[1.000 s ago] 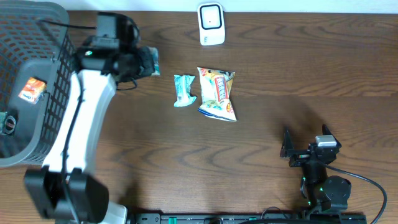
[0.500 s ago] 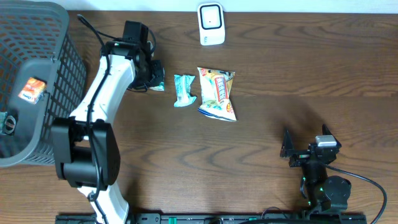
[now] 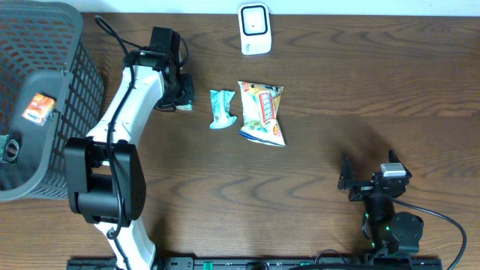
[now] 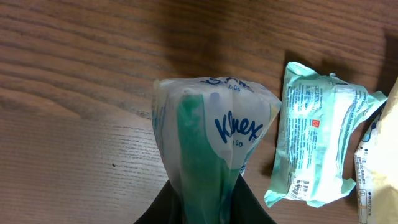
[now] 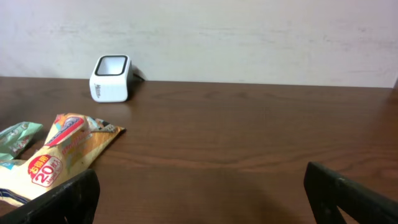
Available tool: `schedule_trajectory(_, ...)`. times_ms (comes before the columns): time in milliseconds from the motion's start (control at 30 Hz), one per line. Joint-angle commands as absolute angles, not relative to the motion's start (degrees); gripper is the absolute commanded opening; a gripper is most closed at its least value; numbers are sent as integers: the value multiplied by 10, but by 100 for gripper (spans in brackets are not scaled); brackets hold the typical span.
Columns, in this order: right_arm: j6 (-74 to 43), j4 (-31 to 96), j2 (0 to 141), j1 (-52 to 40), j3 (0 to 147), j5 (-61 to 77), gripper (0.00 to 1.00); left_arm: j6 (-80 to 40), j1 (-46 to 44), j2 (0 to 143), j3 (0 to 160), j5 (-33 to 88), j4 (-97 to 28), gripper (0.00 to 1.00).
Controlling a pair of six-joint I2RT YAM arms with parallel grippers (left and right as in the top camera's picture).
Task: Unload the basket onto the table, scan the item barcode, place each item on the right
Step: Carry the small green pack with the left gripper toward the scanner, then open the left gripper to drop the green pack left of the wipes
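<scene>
Progress: early, pack picked, scan not yet done | my left gripper [image 3: 185, 95] clamped on tissue pack [image 4: 208, 140], over the table beside mint packet [image 4: 317, 137] | scanner [image 3: 255, 28] apart, at far edge | my right gripper [image 3: 347, 180] spread wide, empty

table [image 3: 375, 82] bare right of scanner [image 3: 255, 30], basket [image 3: 45, 22] blocks far left

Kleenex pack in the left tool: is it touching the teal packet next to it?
Apart. In the left wrist view a gap runs between the Kleenex pack and the teal packet; the overhead view shows them separated too.
</scene>
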State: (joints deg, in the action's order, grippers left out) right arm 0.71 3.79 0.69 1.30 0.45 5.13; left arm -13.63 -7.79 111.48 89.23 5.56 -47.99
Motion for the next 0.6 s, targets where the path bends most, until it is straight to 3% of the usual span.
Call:
schedule_trajectory(0, 13, 40, 4, 14, 3, 49, 99, -132, -79, 1122, 872, 43, -472, 8)
schedule_trajectory(200, 13, 40, 4, 14, 3, 49, 99, -134, -79, 1123, 841, 90, -444, 12)
schedule_trajectory(233, 13, 40, 4, 14, 3, 49, 99, -134, -79, 1124, 838, 98, -441, 17)
schedule_trajectory(333, 13, 40, 4, 14, 3, 49, 99, -133, -79, 1124, 836, 100, -441, 57)
schedule_trajectory(367, 13, 40, 4, 14, 3, 49, 99, -133, -79, 1124, 836, 100, -441, 63)
schedule_trajectory(467, 13, 40, 4, 14, 3, 49, 99, -133, -79, 1123, 837, 100, -442, 64)
schedule_trajectory(567, 13, 40, 4, 14, 3, 49, 99, -133, -78, 1117, 845, 100, -448, 72)
